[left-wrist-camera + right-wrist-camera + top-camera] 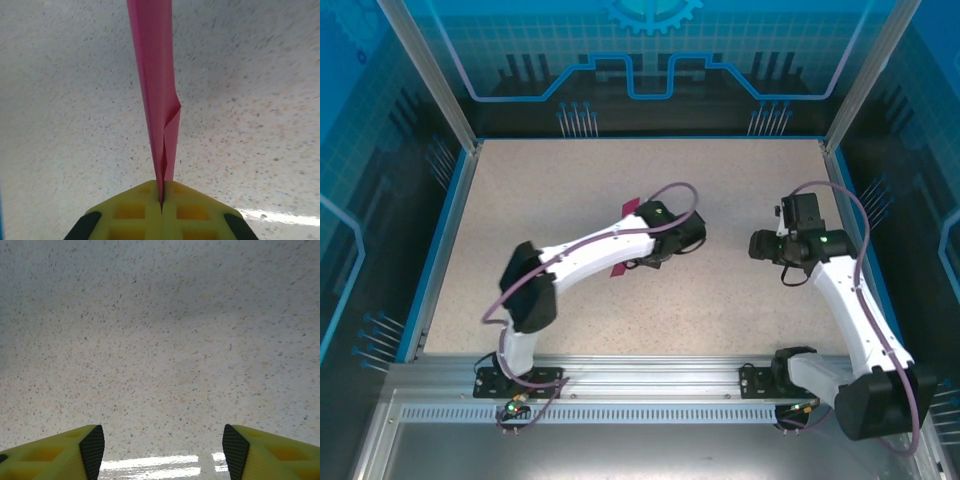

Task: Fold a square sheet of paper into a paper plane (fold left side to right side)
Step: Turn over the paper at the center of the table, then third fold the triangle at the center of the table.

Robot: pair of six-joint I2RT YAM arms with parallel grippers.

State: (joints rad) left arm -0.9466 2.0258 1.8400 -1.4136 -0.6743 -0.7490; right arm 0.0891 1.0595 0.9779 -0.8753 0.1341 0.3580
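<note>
The paper plane (155,75) is magenta-pink paper folded into a long narrow shape, with its layers meeting along a crease. My left gripper (162,197) is shut on its near end, and the paper runs straight away from the yellow fingers (132,212) above the speckled table. From above, pink ends of the paper plane (630,207) stick out on either side of the left wrist, near the table's middle. My right gripper (163,447) stands open over bare table with nothing between its black pads (93,450). In the top view the right gripper (760,246) is off to the right, apart from the paper.
The speckled beige table (520,200) is bounded by a blue rim and see-through walls on the left, back and right. An aluminium rail (650,375) with both arm bases runs along the near edge.
</note>
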